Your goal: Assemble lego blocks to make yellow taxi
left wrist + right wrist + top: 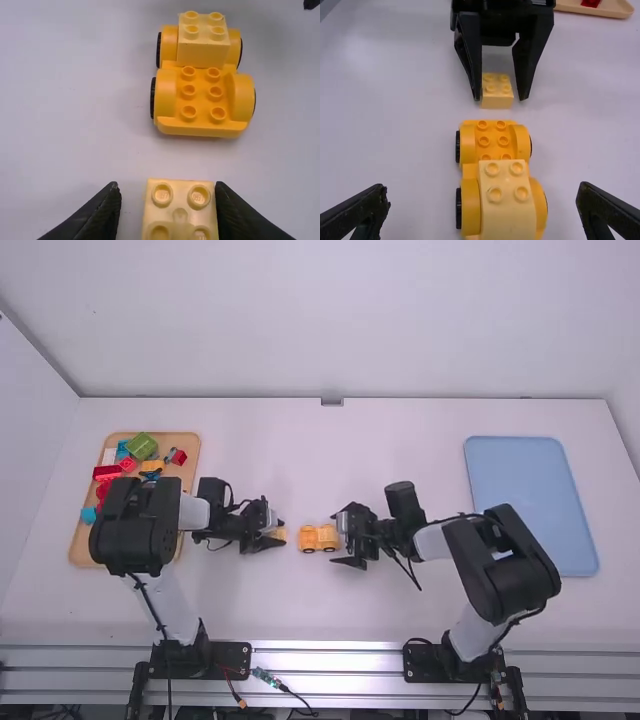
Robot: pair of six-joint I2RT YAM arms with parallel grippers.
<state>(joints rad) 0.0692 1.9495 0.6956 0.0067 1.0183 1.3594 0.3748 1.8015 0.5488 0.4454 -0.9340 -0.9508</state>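
My left gripper (277, 530) is low over the table left of the yellow car base (318, 538). In the left wrist view my left gripper (168, 192) stands open around a loose pale yellow block (180, 212); one finger is against the block, with a gap on the other side. On one end of the wheeled base (202, 102) sits another pale yellow block (203, 45); the studs at the other end are bare. My right gripper (338, 539) is at the base's right end. Its fingers are wide apart in the right wrist view, the gripper (482, 192) straddling the block-topped end (506, 200) without touching.
A wooden tray (185, 495) with several coloured blocks lies at the left, partly under the left arm. A blue tray (530, 502) lies at the right, beyond the right arm. Bare table (330, 460) extends behind both grippers.
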